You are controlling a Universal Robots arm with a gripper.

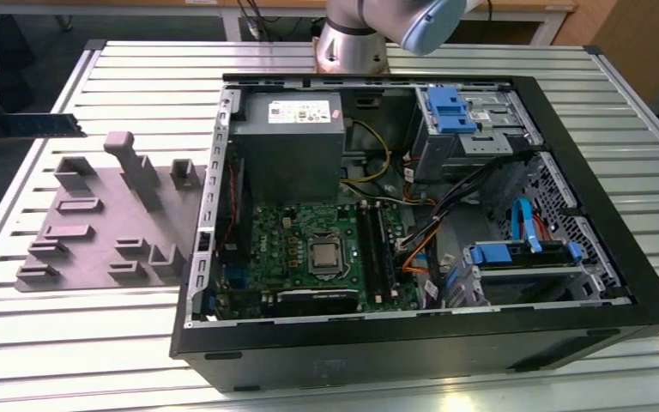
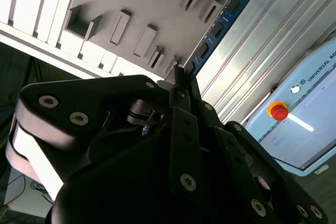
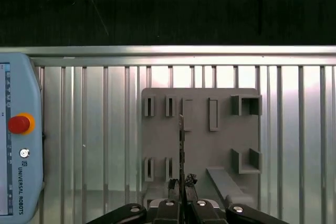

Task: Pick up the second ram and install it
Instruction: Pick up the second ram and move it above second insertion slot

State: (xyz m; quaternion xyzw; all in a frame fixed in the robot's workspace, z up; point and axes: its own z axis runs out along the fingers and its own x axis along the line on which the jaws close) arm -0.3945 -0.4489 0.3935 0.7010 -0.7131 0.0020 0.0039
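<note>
- My gripper point(image 2: 178, 77) is clenched around the middle of the second ram point(image 1: 41, 126). The long blue-green stick juts out past my fingertips, which I judge leaves its length free to meet a slot.
- In the exterior view the stick hangs in the air at about ten o'clock of the grey holder tray point(image 1: 89, 245), apart from its raised blocks.
- At three o'clock of the tray the open computer case point(image 1: 604, 215) lies on its side, so the motherboard point(image 1: 278, 232) faces up.
- The black memory slots point(image 1: 372, 245) run at three o'clock of the processor socket point(image 1: 326, 255). I cannot tell whether one is already filled.
- Everything rests on a slatted metal table point(image 1: 78, 343), and my arm's base point(image 1: 350, 47) stands at twelve o'clock of the case.
- In the first wrist view a teach pendant point(image 3: 21, 129) lies on the slats near the tray, with dark floor point(image 3: 157, 9) beyond the table's edge.
</note>
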